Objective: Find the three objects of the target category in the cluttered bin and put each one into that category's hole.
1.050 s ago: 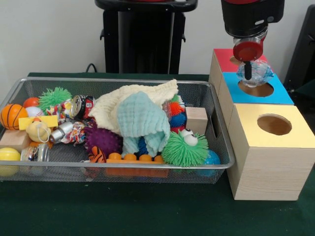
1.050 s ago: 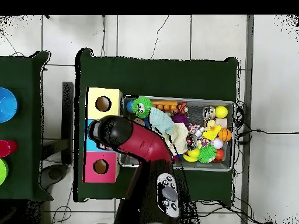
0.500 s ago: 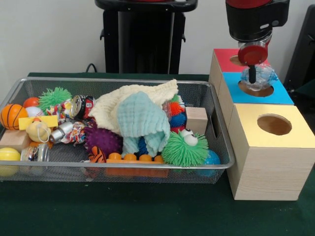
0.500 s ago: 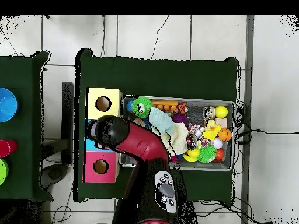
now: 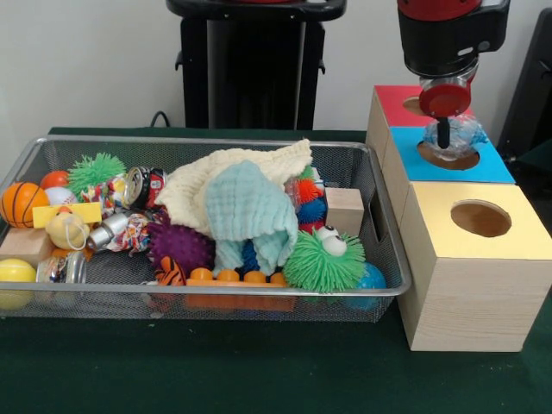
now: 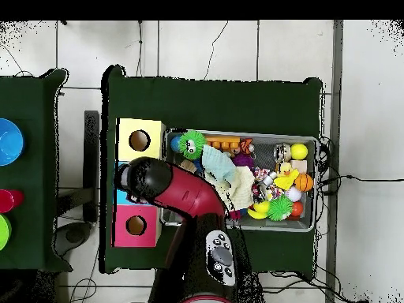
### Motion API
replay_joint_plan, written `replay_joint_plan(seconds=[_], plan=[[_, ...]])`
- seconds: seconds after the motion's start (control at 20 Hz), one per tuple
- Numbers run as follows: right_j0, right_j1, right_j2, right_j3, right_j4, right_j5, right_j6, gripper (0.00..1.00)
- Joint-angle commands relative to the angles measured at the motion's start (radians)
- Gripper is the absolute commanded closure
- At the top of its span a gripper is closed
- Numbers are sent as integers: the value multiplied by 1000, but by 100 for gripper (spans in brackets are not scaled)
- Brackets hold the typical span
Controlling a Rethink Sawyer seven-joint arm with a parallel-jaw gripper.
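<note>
Gripper (image 5: 443, 129) sits over the blue box's hole with a crumpled piece of clear, bluish plastic at its tip.

You see the red-and-black arm (image 6: 185, 193) come down at the blue-topped box (image 5: 496, 164), the middle of three boxes between the red-topped one (image 5: 392, 103) and the yellow-topped one (image 5: 483, 250). The tool is still gripping the plastic. The plastic hangs from the tool just over the hole, its lower part at the rim. Beside the boxes, your wire bin (image 5: 112, 297) holds a cream cloth (image 5: 233, 177), a mint cloth (image 5: 250, 207), a green fuzzy toy with eyes (image 5: 325, 260), a purple spiky ball (image 5: 179, 247) and a small basketball (image 5: 21, 203).
</note>
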Motion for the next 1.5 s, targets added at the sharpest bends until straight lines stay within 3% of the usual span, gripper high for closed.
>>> replay_joint_plan(seconds=[0.05, 0.4, 0.45, 0.85, 1.25, 1.5], plan=[[4, 38, 58, 29, -25, -39, 15, 100], [10, 41, 49, 18, -29, -32, 19, 100], [5, 42, 53, 18, -29, -31, 12, 0], [-15, 31, 75, 28, -16, -2, -11, 0], [21, 23, 52, 1, -19, 27, 45, 0], [40, -20, -1, -41, -60, 138, 83, 0]])
